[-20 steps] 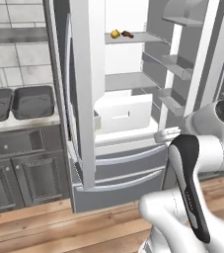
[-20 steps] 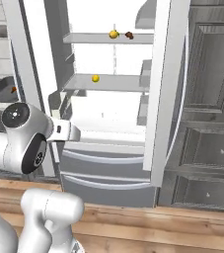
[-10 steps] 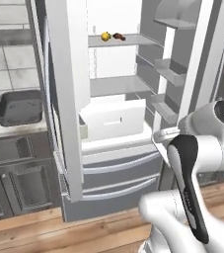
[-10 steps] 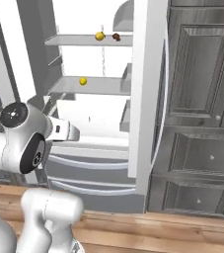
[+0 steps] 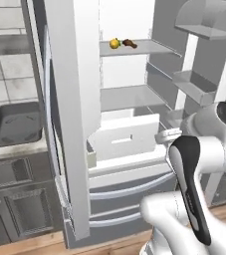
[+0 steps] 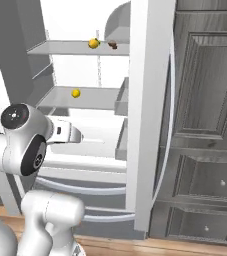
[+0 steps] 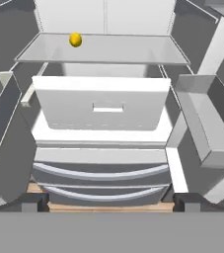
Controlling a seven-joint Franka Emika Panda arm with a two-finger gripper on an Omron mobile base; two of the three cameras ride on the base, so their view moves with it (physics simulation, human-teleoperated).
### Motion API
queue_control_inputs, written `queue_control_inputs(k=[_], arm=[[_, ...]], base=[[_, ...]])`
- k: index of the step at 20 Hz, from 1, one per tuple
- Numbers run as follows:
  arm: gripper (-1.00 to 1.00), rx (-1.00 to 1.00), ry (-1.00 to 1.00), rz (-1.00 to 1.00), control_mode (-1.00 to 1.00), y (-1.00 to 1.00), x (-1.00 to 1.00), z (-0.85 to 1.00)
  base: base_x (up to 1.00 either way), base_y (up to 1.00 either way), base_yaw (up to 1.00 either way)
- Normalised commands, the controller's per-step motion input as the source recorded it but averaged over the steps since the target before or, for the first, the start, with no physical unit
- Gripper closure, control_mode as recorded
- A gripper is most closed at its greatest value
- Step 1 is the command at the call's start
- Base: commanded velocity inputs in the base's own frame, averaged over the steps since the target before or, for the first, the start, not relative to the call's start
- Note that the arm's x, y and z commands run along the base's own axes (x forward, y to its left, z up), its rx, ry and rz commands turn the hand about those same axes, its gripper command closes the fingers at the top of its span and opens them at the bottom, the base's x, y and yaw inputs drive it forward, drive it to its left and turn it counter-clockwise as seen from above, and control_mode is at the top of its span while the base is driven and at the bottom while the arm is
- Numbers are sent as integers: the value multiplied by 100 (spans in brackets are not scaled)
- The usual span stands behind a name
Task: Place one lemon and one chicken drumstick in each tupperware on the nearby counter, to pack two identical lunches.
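arm facing the open fridge, nothing held now

gripper (image 7: 108,202) fingers spread wide and empty; one lemon (image 5: 114,43) lies beside a chicken drumstick (image 5: 130,43) on the upper shelf, another lemon (image 7: 75,39) sits lower, a tupperware (image 5: 16,123) waits on the counter (image 5: 20,148). risk: the round lemon rolls off-centre, or nudges the drumstick.

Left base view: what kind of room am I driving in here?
A kitchen, by the look of it: an open fridge with a lemon on its top shelf, a tiled wall, and a tupperware on the counter.
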Motion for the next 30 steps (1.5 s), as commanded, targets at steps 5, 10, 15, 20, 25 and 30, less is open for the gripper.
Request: queue_control_inputs(k=[5, 10, 15, 20, 25, 30], arm=[[-100, 0, 0, 0, 100, 0, 0, 0], [-100, 0, 0, 0, 100, 0, 0, 0], [-100, 0, 0, 0, 100, 0, 0, 0], [-100, 0, 0, 0, 100, 0, 0, 0], [-100, 0, 0, 0, 100, 0, 0, 0], [-100, 0, 1, 0, -100, 4, 8, -3]], base=[[59, 0, 0], [45, 0, 0], [50, 0, 0], [63, 4, 0], [65, 14, 0], [38, 17, 0]])
